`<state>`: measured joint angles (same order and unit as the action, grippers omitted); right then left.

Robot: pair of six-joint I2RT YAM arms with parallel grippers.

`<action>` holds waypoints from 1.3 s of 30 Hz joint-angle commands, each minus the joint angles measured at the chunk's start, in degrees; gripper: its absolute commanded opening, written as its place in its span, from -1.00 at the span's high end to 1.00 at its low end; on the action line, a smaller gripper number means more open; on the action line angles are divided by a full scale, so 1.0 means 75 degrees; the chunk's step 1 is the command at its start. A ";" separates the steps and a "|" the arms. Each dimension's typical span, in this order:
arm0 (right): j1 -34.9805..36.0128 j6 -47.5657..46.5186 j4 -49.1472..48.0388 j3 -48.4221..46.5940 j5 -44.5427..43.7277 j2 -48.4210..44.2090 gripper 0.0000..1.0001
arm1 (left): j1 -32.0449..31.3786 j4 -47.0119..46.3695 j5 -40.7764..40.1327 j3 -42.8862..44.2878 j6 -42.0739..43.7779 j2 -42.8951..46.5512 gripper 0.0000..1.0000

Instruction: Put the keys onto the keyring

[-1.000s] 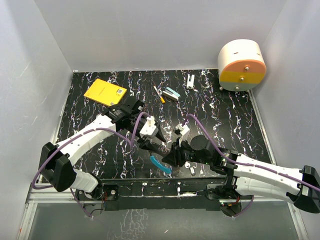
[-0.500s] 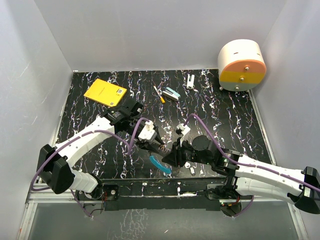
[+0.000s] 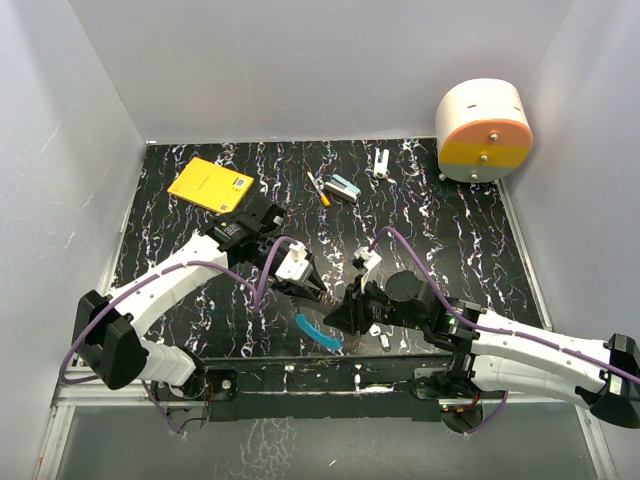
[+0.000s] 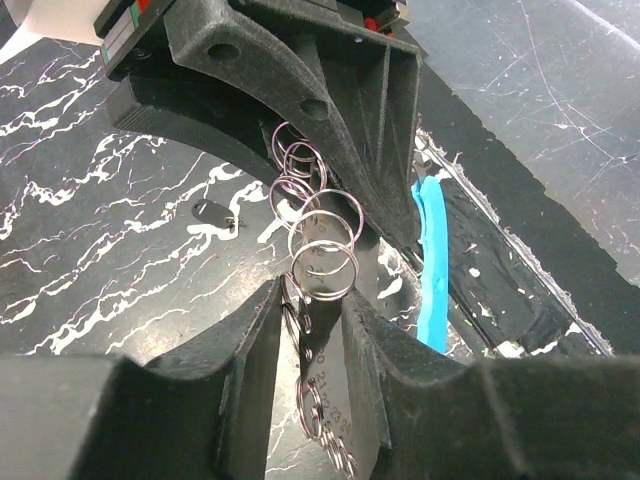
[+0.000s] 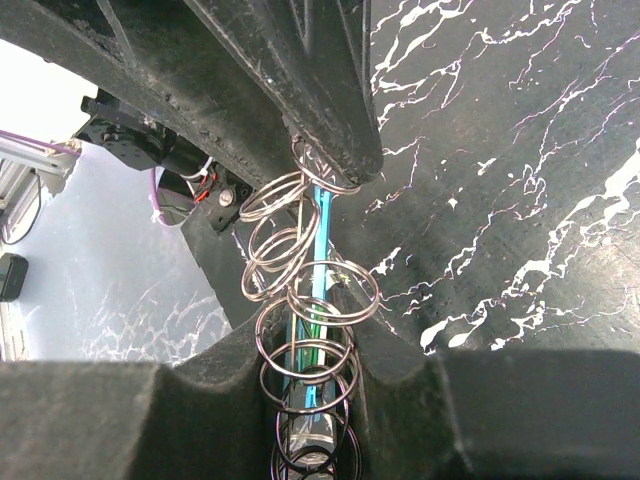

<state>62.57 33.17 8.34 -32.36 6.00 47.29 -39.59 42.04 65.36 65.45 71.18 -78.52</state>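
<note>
The keyring is a thin silvery wire with a blue plastic arc (image 3: 318,332) that hangs just above the mat's near edge. Several small silver rings (image 4: 323,268) are strung in a row between my two grippers. My left gripper (image 3: 312,292) is closing on the wire and rings (image 4: 312,290). My right gripper (image 3: 336,312) faces it, fingertips nearly touching, and is shut on the same ring row (image 5: 312,330). A blue strip and a green sliver show between its fingers. Two small pale key-like pieces (image 3: 378,335) lie on the mat by the right gripper.
A yellow pad (image 3: 210,183) lies at the back left. An orange-and-white stick (image 3: 318,187), a teal-and-white block (image 3: 344,188) and a small white piece (image 3: 382,162) lie at the back middle. A round white, orange and yellow drum (image 3: 483,128) stands at the back right.
My left gripper has barely moved. The blue arc has swung a little to the left. The right arm has barely moved.
</note>
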 commanded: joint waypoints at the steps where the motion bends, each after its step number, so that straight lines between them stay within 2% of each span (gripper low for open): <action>1: 0.0007 0.0098 -0.0933 -0.0259 -0.0092 -0.0220 0.85 | -0.0041 0.0152 0.0393 -0.0080 0.0117 0.0327 0.46; 8: 0.0008 0.0182 -0.1041 -0.0126 -0.0069 -0.0342 0.84 | -0.0041 -0.0060 0.0452 -0.0087 -0.0263 0.0350 0.59; 20: 0.0008 0.0230 -0.1038 -0.0045 -0.0155 -0.0411 0.85 | -0.0037 -0.0345 0.0436 -0.0239 -0.0661 0.0461 1.00; 28: 0.0013 0.0240 -0.1041 0.0039 -0.0187 -0.0420 0.85 | -0.0029 -0.0690 0.0541 -0.0307 -0.1139 0.0507 1.00; 39: 0.0007 0.0312 -0.1109 0.0296 -0.0388 -0.0671 0.85 | 0.0159 -0.2023 0.1151 -0.0580 -0.2920 0.0655 1.00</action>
<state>62.61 34.83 7.27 -30.09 4.97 44.53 -39.11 31.35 68.29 61.89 55.27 -76.47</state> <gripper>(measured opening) 0.226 0.194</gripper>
